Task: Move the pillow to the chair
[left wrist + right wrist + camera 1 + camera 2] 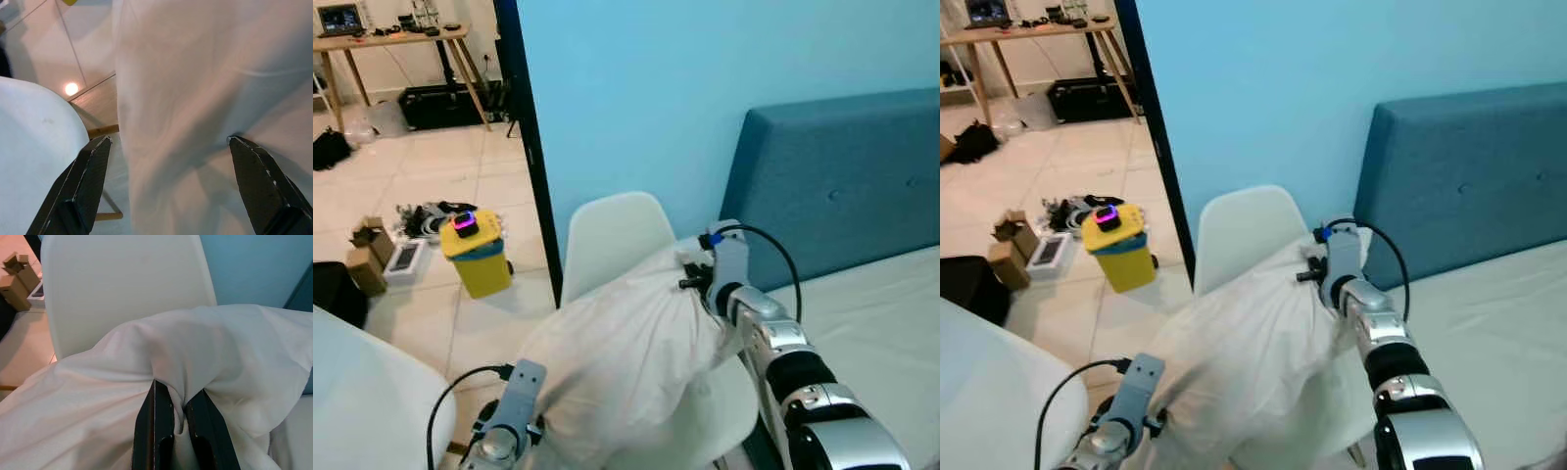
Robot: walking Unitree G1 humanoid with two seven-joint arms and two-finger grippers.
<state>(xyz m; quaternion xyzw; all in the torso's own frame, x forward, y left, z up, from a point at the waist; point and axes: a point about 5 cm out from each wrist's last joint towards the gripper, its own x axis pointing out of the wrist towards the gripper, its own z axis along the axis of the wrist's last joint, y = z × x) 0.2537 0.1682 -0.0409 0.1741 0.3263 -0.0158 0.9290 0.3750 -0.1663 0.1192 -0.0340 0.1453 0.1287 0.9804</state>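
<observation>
Bedroom with a light blue wall (636, 88), a blue padded headboard (842, 176) and a white bed (881, 323) beside a white chair (612, 240) that stands against the wall. The white pillow (626, 352) hangs from the right gripper over the chair seat, its upper end against the chair back and its lower end overhanging the front edge of the seat. The right gripper (178, 406) is at the pillow's upper corner nearest the headboard, its fingers (156, 421) closed on a pinched fold of the pillow cloth. The left gripper (168, 161) is at the pillow's lower end, its fingers (93, 171) spread wide apart on either side of the hanging fabric without clamping it. On the tiled floor (431, 176) beyond the doorway stand a yellow bin (475, 253), cardboard boxes (367, 255) and a wooden table (391, 44). No writing is legible.
</observation>
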